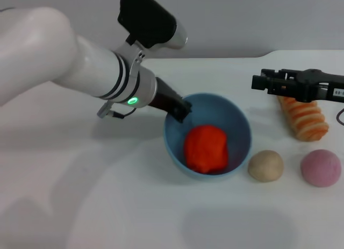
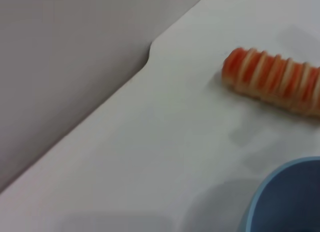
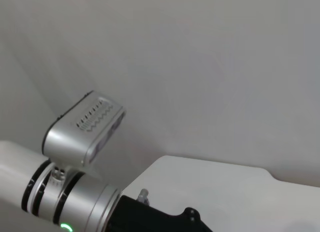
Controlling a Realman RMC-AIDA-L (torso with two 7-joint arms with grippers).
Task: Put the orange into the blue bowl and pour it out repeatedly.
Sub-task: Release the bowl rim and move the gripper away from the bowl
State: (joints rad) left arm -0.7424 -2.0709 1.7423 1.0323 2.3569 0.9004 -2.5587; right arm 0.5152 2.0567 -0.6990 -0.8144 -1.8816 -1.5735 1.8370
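Observation:
The orange (image 1: 206, 148) lies inside the blue bowl (image 1: 238, 121), which stands a little right of the table's middle and looks tipped toward me. My left gripper (image 1: 180, 110) reaches down from the left and is shut on the bowl's far-left rim. A part of the bowl's rim (image 2: 287, 202) shows in the left wrist view, where the orange is hidden. My right gripper (image 1: 259, 81) hovers at the right, above the table and apart from the bowl, pointing left.
A ridged orange-cream bread loaf (image 1: 306, 122) (image 2: 275, 81) lies under the right arm. A beige ball (image 1: 265, 165) sits just right of the bowl, and a pink ball (image 1: 320, 168) beyond it. The table's far edge meets a grey wall.

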